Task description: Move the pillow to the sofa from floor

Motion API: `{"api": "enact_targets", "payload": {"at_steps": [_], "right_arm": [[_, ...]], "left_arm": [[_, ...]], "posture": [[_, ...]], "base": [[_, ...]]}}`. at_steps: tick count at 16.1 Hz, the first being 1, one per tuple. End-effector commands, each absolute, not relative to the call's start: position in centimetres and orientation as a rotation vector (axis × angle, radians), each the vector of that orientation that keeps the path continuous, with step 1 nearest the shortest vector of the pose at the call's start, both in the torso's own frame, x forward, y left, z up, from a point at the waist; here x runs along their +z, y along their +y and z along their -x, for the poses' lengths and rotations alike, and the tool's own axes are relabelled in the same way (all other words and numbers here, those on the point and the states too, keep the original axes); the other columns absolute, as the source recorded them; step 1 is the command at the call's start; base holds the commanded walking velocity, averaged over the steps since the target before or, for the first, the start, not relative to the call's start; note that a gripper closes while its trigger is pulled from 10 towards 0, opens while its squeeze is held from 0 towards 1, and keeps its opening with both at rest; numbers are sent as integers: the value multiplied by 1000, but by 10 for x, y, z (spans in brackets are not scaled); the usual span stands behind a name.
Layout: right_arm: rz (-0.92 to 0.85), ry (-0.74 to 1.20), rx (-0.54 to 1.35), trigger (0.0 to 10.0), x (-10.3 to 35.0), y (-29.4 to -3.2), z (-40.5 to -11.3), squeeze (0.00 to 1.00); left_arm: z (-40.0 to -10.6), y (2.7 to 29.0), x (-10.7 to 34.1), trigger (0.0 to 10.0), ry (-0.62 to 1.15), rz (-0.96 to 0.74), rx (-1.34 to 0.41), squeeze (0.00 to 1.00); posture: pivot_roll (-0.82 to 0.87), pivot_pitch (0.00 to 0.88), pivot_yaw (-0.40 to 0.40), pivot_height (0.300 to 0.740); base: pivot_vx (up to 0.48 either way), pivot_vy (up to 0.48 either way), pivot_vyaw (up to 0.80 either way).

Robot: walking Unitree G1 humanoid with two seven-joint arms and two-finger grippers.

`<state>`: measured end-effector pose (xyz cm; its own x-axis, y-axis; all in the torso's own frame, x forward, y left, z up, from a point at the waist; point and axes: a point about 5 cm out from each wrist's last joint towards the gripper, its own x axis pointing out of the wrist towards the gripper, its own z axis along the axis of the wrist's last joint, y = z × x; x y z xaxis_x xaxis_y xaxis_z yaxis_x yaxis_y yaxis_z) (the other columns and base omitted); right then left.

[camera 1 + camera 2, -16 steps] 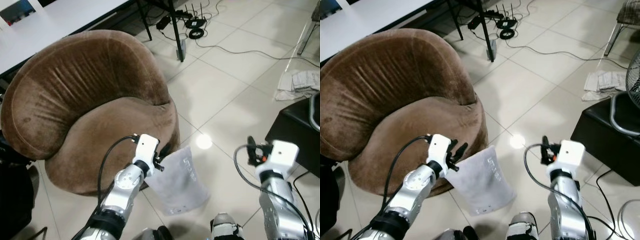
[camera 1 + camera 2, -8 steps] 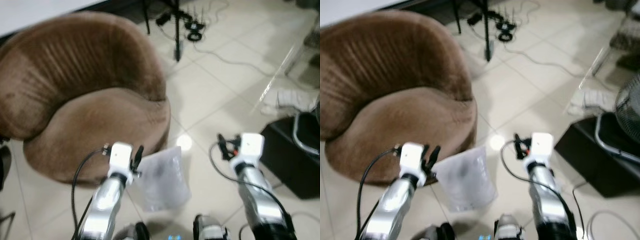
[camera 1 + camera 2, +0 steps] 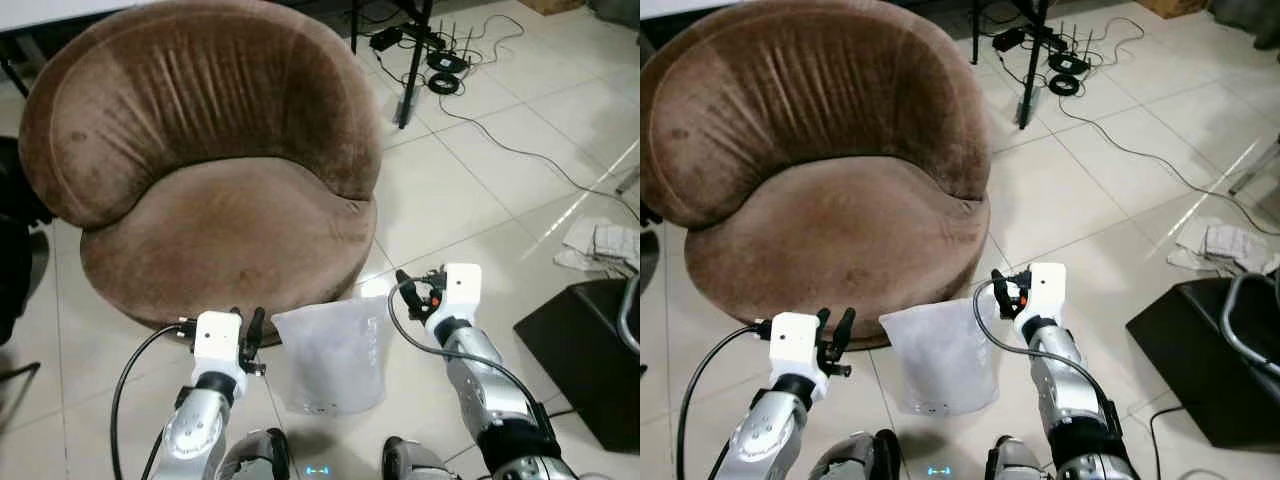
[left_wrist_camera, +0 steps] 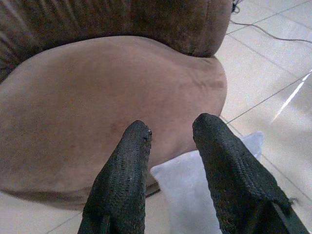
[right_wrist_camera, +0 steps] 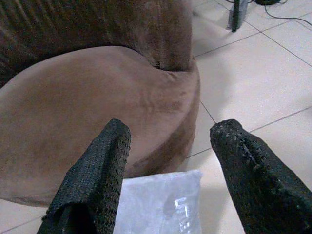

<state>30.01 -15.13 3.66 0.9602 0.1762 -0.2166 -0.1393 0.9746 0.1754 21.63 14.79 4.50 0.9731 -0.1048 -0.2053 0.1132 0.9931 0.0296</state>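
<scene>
The pillow (image 3: 330,352) is white, in a clear plastic bag, and stands upright on the tile floor (image 3: 470,190). It sits right in front of the brown sofa (image 3: 210,170), its far side just beside the sofa's base, and between my two arms. Nothing holds it.

My left end effector (image 3: 251,330) hovers just beside the pillow's left edge, up off the floor. In the left wrist view its two black fingers (image 4: 122,180) are apart w/ nothing between them; they point at the sofa seat, w/ the pillow corner below. My right end effector (image 3: 412,290) hangs near the pillow's right top corner. Its fingers (image 5: 97,180) are spread wide, also w/ nothing in them. I think both arms sit one on each side so I can squeeze the soft bag from 2 sides; one end effector may slip on plastic.

Sofa seat is free, so there's room to drop it there. Further out: cables and routers (image 3: 440,70) on the floor by a worktop leg (image 3: 410,75), a black box (image 3: 585,350) on my right, some crumpled paper (image 3: 605,245).
</scene>
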Motion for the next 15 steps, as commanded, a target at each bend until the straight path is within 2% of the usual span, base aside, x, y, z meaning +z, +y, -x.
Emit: {"api": "enact_targets", "payload": {"at_steps": [1,4,7,10,11,13,15], "right_arm": [[-177,243,167,10000,33,-151,-300,0],[-188,243,210,10000,35,-138,-306,0],[-146,302,228,10000,23,-134,-300,0],[-155,273,231,10000,20,-147,-289,0],[-108,231,235,10000,22,-153,-279,0],[-113,193,212,10000,27,-164,-272,0],[-125,146,154,10000,36,-173,-267,0]], "left_arm": [[-210,152,47,10000,218,-60,-86,0],[-201,167,48,10000,239,-76,-20,0],[-201,170,45,10000,228,-54,24,0],[-210,158,44,10000,184,-4,6,0],[-202,163,41,10000,181,-2,-26,0],[-197,160,40,10000,190,27,-42,0],[-197,160,40,10000,195,19,-35,0]], "posture": [[159,204,-13,740],[183,198,-30,740],[162,160,-57,740],[126,138,-46,740],[74,125,-44,740],[71,121,-51,740],[51,116,-8,740]], "base": [[0,0,0],[0,0,0],[0,0,0],[0,0,0],[0,0,0],[0,0,0],[0,0,0]]}}
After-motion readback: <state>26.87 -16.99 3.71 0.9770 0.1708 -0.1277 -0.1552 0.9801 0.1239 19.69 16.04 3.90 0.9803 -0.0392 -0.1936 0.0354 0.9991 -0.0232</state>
